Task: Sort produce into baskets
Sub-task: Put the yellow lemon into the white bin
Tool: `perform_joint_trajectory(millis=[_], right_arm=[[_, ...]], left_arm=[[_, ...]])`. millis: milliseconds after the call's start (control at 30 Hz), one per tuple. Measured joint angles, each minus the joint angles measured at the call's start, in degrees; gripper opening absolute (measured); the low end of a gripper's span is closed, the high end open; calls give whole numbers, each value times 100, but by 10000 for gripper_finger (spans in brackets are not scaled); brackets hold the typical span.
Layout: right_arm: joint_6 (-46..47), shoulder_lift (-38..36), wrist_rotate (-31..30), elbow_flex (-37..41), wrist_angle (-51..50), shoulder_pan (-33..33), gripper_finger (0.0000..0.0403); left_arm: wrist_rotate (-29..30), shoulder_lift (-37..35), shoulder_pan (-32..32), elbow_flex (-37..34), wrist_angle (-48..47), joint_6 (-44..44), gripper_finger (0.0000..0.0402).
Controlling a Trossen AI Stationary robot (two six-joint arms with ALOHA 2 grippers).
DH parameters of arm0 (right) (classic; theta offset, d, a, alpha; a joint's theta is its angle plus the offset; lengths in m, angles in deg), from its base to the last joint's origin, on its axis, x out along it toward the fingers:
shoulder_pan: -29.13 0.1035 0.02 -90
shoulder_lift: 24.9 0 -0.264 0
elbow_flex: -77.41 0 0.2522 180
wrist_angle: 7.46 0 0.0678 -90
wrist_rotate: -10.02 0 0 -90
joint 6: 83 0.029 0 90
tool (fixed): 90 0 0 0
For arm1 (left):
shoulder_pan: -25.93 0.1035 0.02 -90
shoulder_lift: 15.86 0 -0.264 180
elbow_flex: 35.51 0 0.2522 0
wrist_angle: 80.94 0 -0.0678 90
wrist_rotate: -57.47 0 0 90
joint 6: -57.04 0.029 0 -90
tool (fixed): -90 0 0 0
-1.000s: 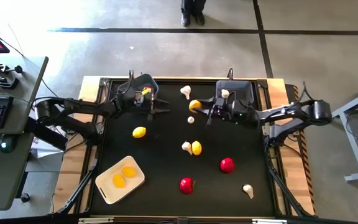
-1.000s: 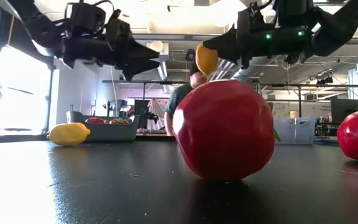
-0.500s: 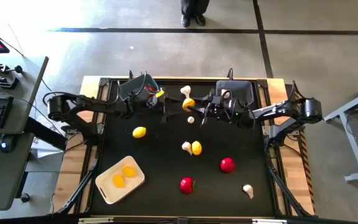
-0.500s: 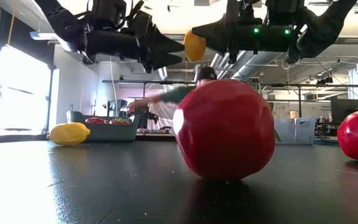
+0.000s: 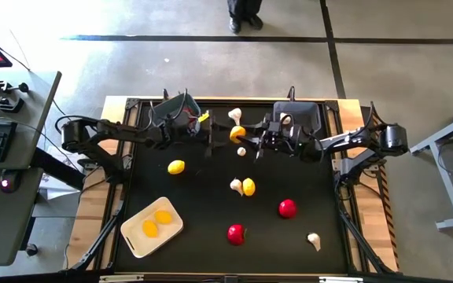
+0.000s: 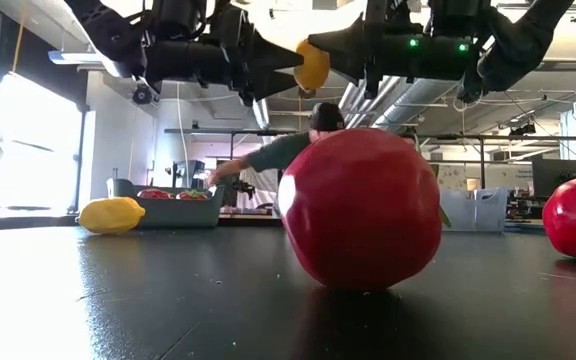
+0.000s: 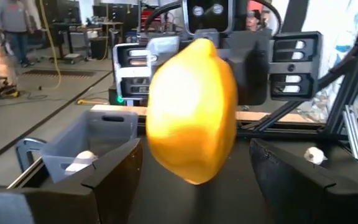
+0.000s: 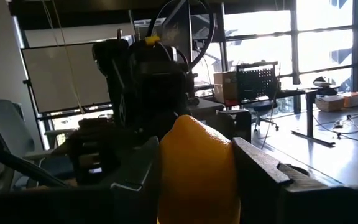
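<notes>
Yellow and round, a lemon (image 5: 237,133) hangs in the air above the far middle of the black table (image 5: 211,212), pinched tight in the right gripper (image 5: 243,135). That arm reaches in flat from the right side. The left gripper (image 5: 208,138) stretches in from the left to meet it, its fingers (image 7: 114,180) spread wide on both sides of the lemon, with gaps showing. A grey bin (image 5: 301,114) sits behind the right arm.
</notes>
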Motion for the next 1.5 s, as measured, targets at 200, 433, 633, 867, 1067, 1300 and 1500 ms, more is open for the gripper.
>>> perform_joint_trajectory(millis=[200,433,633,867,1067,1300,1500], right_arm=[[110,0,25,-126,-52,48,140],[-77,0,76,-451,-480,184,140],[-8,0,76,-494,-650,191,142],[150,0,-14,-496,-742,196,209],[107,-28,-64,-496,-768,168,239],[-201,-393,-97,-496,-917,60,244],[-798,-928,-132,-496,-1844,49,244]], left_arm=[[-38,0,-101,1,45,148,283],[-84,0,-163,74,-16,269,282],[-154,0,-164,74,-4,326,257],[-229,2,-118,72,-12,379,186],[-471,-178,56,72,-423,416,168],[-601,-991,114,74,-2081,845,165],[-428,-2110,-30,72,-4013,798,164]])
